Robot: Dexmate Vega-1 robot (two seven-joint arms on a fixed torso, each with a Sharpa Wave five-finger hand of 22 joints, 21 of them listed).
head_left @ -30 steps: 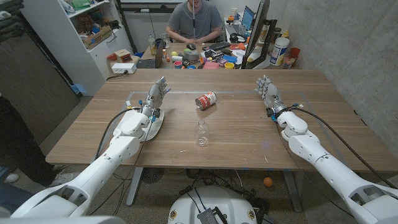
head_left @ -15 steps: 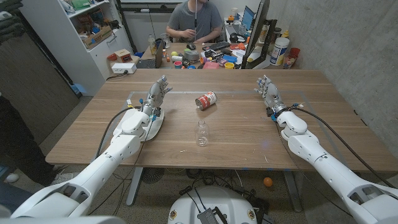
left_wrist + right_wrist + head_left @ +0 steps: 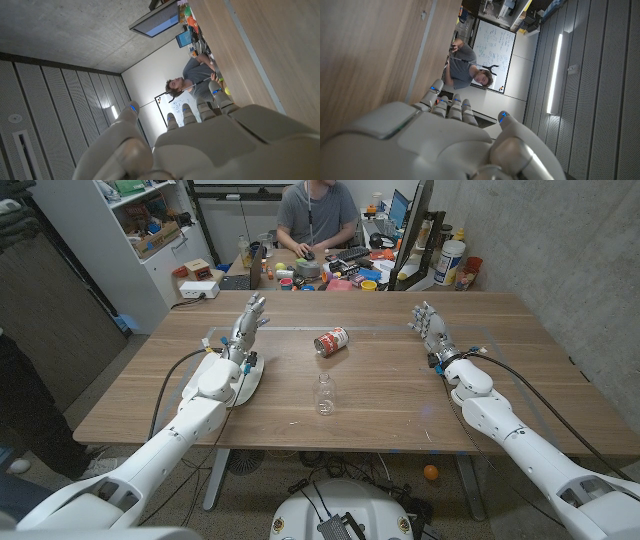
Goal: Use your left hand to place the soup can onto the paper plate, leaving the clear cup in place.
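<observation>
A red and white soup can (image 3: 331, 341) lies on its side near the middle of the wooden table (image 3: 380, 395). The clear cup (image 3: 324, 396) stands upright in front of it, nearer me. A white paper plate (image 3: 250, 384) lies at the left, mostly under my left forearm. My left hand (image 3: 248, 326) is raised above the table, left of the can, fingers apart and holding nothing. My right hand (image 3: 430, 330) stands at the right with fingers apart, empty. The palms of my left hand (image 3: 210, 145) and right hand (image 3: 440, 145) show in the wrist views.
A person (image 3: 314, 215) sits behind the far edge at a cluttered desk (image 3: 330, 270). Shelving (image 3: 140, 230) stands at the back left. Tape marks (image 3: 478, 347) lie on the tabletop near my right hand.
My left hand has lifted and reached a little farther away from me; its fingers look straighter. The can, cup and right hand have not moved. The person behind has shifted.
</observation>
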